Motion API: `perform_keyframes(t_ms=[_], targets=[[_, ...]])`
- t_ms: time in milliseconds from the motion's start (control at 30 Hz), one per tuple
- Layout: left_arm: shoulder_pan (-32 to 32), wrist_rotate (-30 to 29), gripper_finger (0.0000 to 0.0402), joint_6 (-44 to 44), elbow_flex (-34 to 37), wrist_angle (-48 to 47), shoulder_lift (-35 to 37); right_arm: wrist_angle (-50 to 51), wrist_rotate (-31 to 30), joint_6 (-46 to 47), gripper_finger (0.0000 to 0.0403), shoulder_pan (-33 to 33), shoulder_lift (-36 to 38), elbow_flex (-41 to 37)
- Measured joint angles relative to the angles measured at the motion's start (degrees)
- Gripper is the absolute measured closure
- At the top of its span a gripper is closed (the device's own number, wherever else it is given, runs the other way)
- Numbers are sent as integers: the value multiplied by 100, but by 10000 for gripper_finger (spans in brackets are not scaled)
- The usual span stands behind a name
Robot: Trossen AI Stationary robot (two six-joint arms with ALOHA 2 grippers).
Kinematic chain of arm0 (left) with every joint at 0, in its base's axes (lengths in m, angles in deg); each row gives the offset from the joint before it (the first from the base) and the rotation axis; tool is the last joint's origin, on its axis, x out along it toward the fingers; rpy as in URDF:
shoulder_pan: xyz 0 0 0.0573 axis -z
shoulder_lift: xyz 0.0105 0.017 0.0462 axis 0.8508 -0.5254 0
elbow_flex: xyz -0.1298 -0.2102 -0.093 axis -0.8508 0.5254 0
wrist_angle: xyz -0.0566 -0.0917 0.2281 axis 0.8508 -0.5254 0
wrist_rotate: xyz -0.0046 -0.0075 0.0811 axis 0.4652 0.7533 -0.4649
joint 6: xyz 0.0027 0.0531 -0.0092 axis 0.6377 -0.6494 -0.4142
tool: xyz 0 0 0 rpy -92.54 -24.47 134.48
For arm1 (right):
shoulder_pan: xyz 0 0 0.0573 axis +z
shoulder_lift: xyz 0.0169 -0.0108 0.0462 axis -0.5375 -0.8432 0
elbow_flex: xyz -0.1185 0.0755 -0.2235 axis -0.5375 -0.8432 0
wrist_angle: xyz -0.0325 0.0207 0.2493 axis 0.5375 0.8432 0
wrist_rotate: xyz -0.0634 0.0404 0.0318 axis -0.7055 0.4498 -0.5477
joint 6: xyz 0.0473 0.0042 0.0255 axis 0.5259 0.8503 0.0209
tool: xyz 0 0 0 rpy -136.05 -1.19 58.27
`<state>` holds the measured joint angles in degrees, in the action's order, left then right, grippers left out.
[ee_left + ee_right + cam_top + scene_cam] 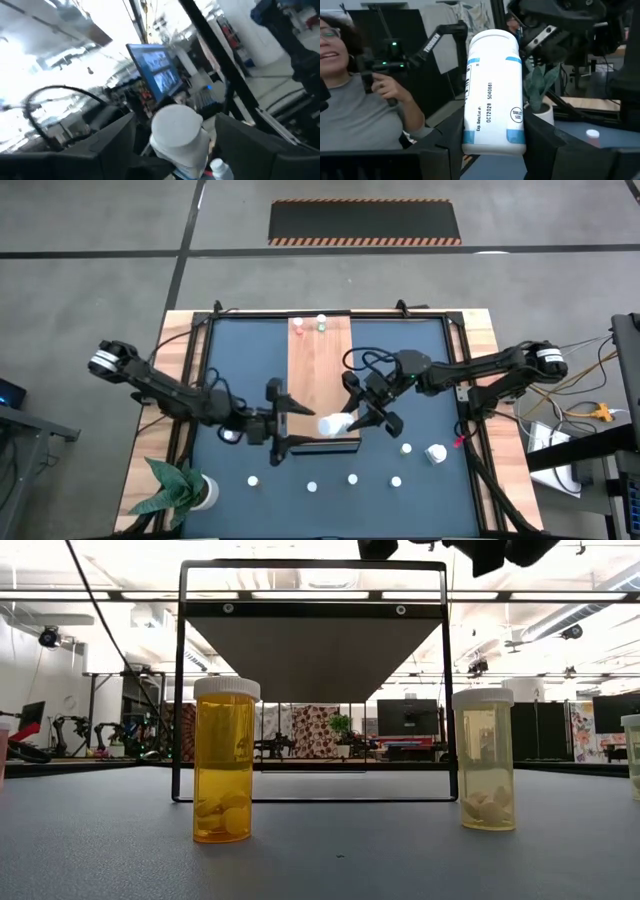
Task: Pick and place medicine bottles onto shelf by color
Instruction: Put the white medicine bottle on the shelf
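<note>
White medicine bottle [333,423] w/ blue-edged label lies tilted above the shelf's [318,365] near end — pinched betw. the right end effector's [366,416] fingers; its wrist view shows both dark fingers pressed to the label sides. Left end effector [283,420] sits just beside it at the shelf's near-left corner, fingers spread, white cap between them but not gripped. Two small bottles [308,323] stand at the shelf's far end. More bottles [352,479] dot the dark desk [240,360] near the front — amber bottle [224,760] and pale bottle [485,760] close to the low cam. Potted plant [176,490] at front-left corner. A person [360,100] shows beyond the desk.
</note>
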<state>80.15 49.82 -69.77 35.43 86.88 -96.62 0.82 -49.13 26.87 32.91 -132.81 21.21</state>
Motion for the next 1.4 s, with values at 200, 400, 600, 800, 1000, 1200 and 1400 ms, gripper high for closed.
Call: perform_keyframes(t_ms=[200,400,600,800,1000,1200,1400], targets=[[-95,435,139,16,-606,-819,-414,96,136,-57,261,4,37,-9],[-223,540,139,12,-810,-810,-606,105,221,-120,261,-5,48,-11],[-364,431,139,19,-774,-893,-612,80,97,-172,261,-5,26,-11],[-536,555,139,29,-777,-805,-652,46,109,-212,261,-12,26,-2],[-551,1024,140,17,-777,-764,-712,96,155,-292,261,-4,17,-4],[-549,1075,140,16,-779,-766,-657,107,153,-343,261,-5,17,-4],[-546,1199,140,20,-779,-760,-603,116,153,-354,261,-5,17,-4]])
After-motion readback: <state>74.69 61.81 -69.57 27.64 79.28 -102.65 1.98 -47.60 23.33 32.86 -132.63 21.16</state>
